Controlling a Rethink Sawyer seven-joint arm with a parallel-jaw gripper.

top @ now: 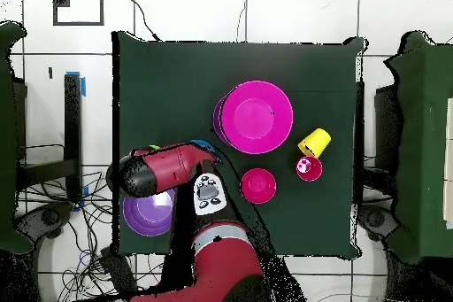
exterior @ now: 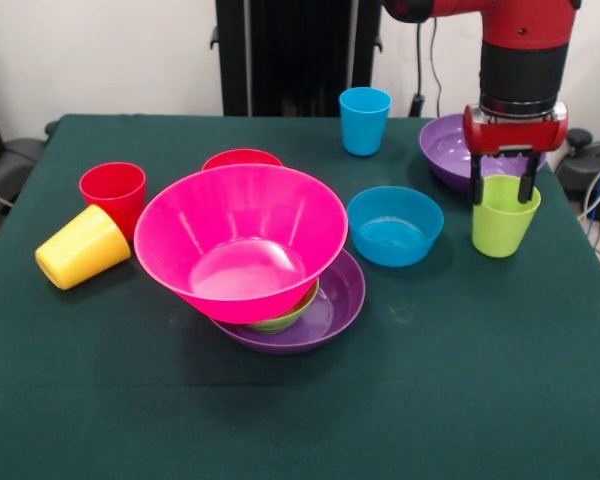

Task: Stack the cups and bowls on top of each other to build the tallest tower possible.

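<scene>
My gripper stands over the lime green cup at the right of the table, open, with its fingers at the rim. The cup is upright; I cannot tell if it touches the cloth. The pink bowl sits tilted on the small green bowl, inside a purple bowl. The small red bowl is behind them. The blue bowl is just left of the gripper and the second purple bowl is behind it. The blue cup stands far back. The red cup is upright and the yellow cup lies on its side.
In the overhead view my arm covers the gripper, the green cup and the blue cup. The pink bowl, the yellow cup, the red cup, the red bowl and the purple bowl show on the green cloth.
</scene>
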